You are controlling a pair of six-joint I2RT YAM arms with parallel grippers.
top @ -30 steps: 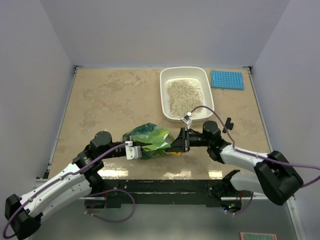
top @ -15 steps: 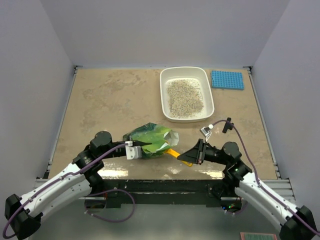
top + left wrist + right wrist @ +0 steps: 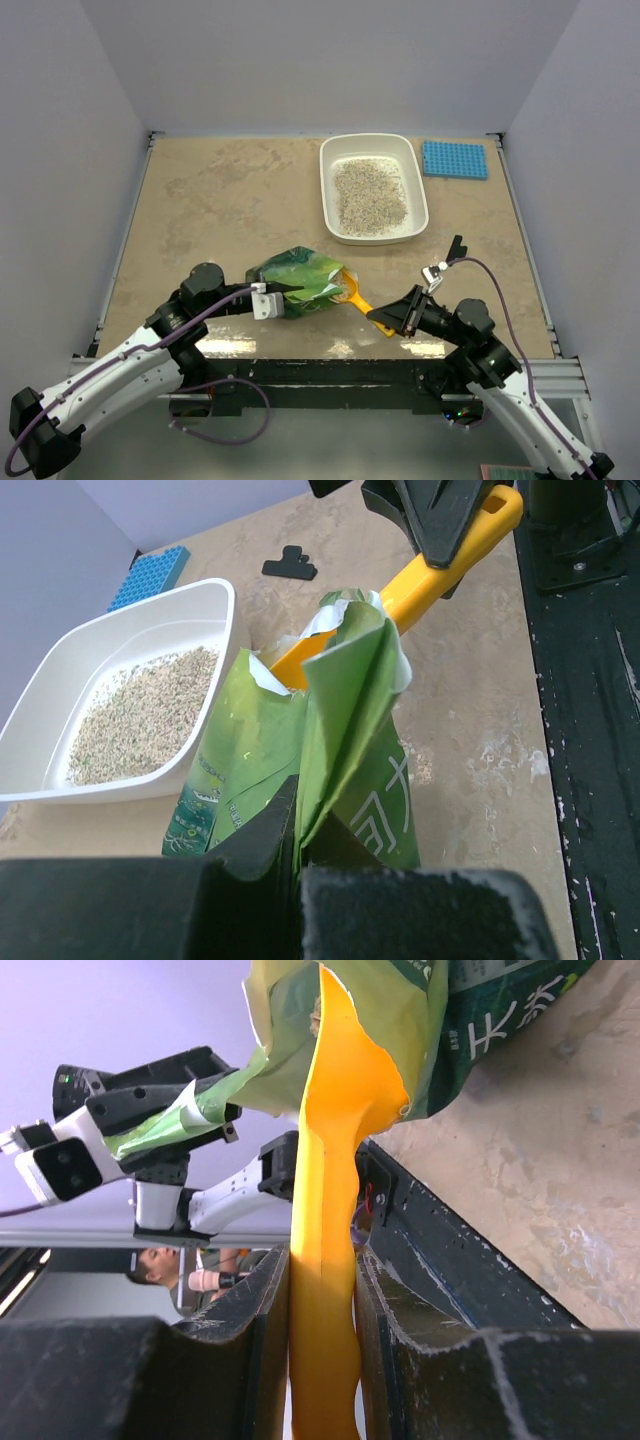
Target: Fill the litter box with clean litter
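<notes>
The white litter box (image 3: 325, 190) stands at the back right, holding a patch of clean litter (image 3: 370, 195); the left wrist view also shows the litter box (image 3: 60, 650) and the clean litter (image 3: 140, 710). A crinkly green bag (image 3: 300, 280) stands near the front edge, and my left gripper (image 3: 287, 290) is shut on its folded side (image 3: 340, 720). My right gripper (image 3: 385, 318) is shut on the handle of an orange scoop (image 3: 358, 300). The scoop (image 3: 340, 1160) has its head just inside the bag's torn mouth (image 3: 480, 1010), only partly hidden by the foil.
A blue studded mat (image 3: 455, 160) lies right of the litter box. A black clip (image 3: 456, 248) sits on the table behind my right arm. The table's black front edge runs just below both grippers.
My right arm has drawn back to the right and toward the near edge, pulling the scoop's handle out of the bag. The left gripper and the bag stay put.
</notes>
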